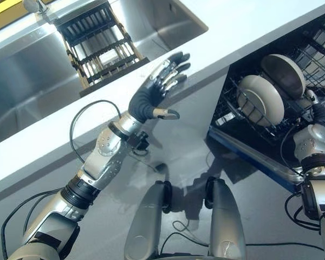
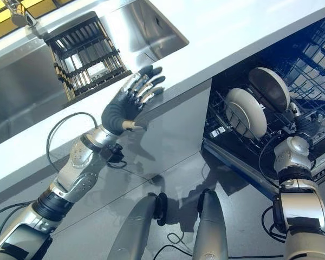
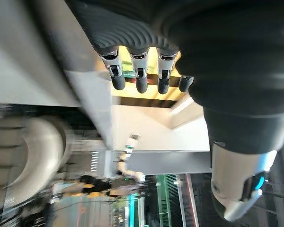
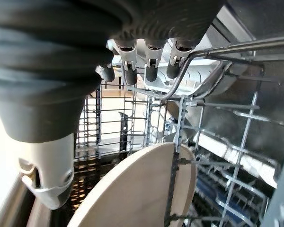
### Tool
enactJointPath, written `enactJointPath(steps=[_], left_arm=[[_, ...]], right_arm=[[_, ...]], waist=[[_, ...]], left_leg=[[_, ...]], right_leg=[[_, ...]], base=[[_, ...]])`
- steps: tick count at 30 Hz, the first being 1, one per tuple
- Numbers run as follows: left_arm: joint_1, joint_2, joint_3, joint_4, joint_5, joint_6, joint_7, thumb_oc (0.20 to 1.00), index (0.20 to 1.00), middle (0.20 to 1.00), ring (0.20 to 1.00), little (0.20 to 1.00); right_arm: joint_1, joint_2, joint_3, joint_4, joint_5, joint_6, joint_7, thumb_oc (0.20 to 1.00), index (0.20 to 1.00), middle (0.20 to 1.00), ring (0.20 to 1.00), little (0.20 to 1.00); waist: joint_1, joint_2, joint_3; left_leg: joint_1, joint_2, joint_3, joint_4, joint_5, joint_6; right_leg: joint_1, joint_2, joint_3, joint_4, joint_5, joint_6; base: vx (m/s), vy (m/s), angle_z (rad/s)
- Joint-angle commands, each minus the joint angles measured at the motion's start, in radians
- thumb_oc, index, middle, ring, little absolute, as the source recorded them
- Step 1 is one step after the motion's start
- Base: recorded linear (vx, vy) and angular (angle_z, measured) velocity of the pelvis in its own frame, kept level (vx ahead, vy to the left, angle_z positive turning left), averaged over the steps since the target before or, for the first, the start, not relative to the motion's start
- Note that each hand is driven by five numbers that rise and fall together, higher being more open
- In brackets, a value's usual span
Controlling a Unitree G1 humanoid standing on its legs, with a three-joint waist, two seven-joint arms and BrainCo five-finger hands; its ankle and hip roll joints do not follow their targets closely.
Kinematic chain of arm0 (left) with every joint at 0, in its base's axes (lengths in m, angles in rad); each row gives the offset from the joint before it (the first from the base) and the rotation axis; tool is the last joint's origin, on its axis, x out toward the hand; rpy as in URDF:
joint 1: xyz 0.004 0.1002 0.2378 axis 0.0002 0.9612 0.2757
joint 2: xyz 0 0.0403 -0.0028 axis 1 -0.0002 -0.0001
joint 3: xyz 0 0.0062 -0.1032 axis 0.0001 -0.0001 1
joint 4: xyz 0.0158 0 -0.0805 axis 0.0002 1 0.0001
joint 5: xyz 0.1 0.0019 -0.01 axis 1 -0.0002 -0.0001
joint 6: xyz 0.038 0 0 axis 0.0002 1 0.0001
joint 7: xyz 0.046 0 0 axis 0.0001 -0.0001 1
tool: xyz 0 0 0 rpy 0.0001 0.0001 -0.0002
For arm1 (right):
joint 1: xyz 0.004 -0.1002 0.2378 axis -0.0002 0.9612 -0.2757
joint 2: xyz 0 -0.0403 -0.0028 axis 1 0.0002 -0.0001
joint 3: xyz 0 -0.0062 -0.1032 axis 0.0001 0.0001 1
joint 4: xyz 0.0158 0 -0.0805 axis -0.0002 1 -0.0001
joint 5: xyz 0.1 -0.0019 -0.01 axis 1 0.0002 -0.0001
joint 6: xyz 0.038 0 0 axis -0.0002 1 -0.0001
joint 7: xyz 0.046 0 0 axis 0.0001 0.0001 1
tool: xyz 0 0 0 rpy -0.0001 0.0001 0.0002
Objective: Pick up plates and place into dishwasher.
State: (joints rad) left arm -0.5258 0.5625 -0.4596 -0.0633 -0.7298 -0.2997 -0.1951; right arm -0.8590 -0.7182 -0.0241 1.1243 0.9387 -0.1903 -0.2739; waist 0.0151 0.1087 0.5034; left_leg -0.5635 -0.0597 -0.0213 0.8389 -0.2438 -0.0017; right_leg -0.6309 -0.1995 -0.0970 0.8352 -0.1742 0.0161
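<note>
Two beige plates stand on edge side by side in the open dishwasher's wire rack (image 1: 320, 52): the nearer plate (image 1: 260, 100) and the farther plate (image 1: 284, 73). My right hand (image 1: 320, 116) is inside the rack just beside them, its fingers (image 4: 150, 71) straight and holding nothing, with a plate's rim (image 4: 132, 189) below them among the wires. My left hand (image 1: 158, 86) is raised at the front edge of the white counter (image 1: 233, 32), fingers (image 3: 141, 80) spread and empty, well short of the black dish rack (image 1: 100, 46) in the sink.
The steel sink (image 1: 21, 81) lies along the counter's far side, with the slotted dish rack set across it. The dishwasher's lowered door (image 1: 254, 160) juts out over the grey floor at the right.
</note>
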Motion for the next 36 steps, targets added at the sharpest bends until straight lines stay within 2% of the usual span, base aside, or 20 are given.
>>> enactJointPath(steps=[1,2,6,9,18,27,32,36], left_arm=[[0.069,-0.017,0.02,-0.019,-0.026,-0.006,-0.008,1.0,1.0,1.0,1.0,1.0],[0.069,-0.013,0.024,-0.02,-0.031,0.001,-0.014,1.0,1.0,1.0,1.0,1.0],[0.076,0.008,0.039,-0.03,-0.04,0.024,-0.032,1.0,1.0,1.0,1.0,1.0],[0.077,0.023,0.047,-0.036,-0.047,0.04,-0.037,1.0,1.0,1.0,1.0,1.0],[0.059,0.061,0.082,-0.03,-0.081,0.078,-0.046,1.0,1.0,1.0,1.0,1.0],[0.069,0.087,0.099,-0.03,-0.111,0.096,-0.064,1.0,1.0,1.0,1.0,1.0],[0.072,0.105,0.099,-0.036,-0.131,0.091,-0.061,1.0,1.0,1.0,1.0,1.0],[0.073,0.123,0.103,-0.035,-0.15,0.088,-0.085,1.0,1.0,1.0,1.0,1.0]], right_arm=[[0.035,0.093,0.007,0.045,0.184,0.105,0.204,1.0,1.0,1.0,1.0,1.0],[0.035,0.098,0.014,0.04,0.203,0.14,0.262,1.0,1.0,1.0,1.0,1.0],[0.024,0.087,0.05,0.002,0.229,0.182,0.372,1.0,1.0,1.0,1.0,1.0],[0.001,0.077,0.082,-0.038,0.209,0.202,0.401,1.0,1.0,1.0,1.0,1.0],[-0.157,0.036,0.18,-0.105,0.192,0.206,0.385,1.0,1.0,1.0,1.0,1.0],[-0.255,0.011,0.22,-0.093,0.136,0.196,0.344,1.0,1.0,1.0,1.0,1.0],[-0.285,-0.005,0.229,-0.083,0.152,0.167,0.328,1.0,1.0,1.0,1.0,1.0],[-0.305,-0.017,0.232,-0.082,0.104,0.125,0.254,1.0,1.0,1.0,1.0,1.0]], waist=[[0.035,0.028,0.017],[0.038,0.026,0.017],[0.046,0.015,0.017],[0.05,0.008,0.017],[0.081,-0.008,0.016],[0.109,-0.003,0.017],[0.121,0.002,0.017],[0.127,0.004,0.017]], left_leg=[[-0.01,-0.058,0.082,0.111,-0.123,0.116],[-0.012,-0.058,0.082,0.113,-0.122,0.116],[-0.022,-0.057,0.074,0.122,-0.117,0.112],[-0.029,-0.055,0.068,0.122,-0.112,0.112],[-0.033,-0.051,0.046,0.106,-0.089,0.108],[-0.043,-0.06,0.026,0.093,-0.066,0.1],[-0.042,-0.066,0.017,0.047,-0.036,0.096],[-0.045,-0.068,0.014,0.018,-0.018,0.092]], right_leg=[[0.047,0.042,-0.044,0.129,-0.113,-0.078],[0.045,0.042,-0.045,0.131,-0.112,-0.079],[0.039,0.042,-0.051,0.139,-0.109,-0.08],[0.032,0.045,-0.052,0.143,-0.105,-0.079],[0.037,0.051,-0.062,0.139,-0.098,-0.08],[0.035,0.042,-0.079,0.14,-0.094,-0.079],[0.038,0.041,-0.086,0.115,-0.081,-0.074],[0.038,0.042,-0.094,0.097,-0.073,-0.07]], base=[[0.02,-0.045,-0.02],[0.02,-0.057,0.06],[0.02,-0.066,-0.01],[0.01,-0.065,-0.19],[0.02,-0.063,0.05],[0.04,-0.049,0.12],[0.04,-0.044,0.06],[-0.01,-0.037,0.1]])
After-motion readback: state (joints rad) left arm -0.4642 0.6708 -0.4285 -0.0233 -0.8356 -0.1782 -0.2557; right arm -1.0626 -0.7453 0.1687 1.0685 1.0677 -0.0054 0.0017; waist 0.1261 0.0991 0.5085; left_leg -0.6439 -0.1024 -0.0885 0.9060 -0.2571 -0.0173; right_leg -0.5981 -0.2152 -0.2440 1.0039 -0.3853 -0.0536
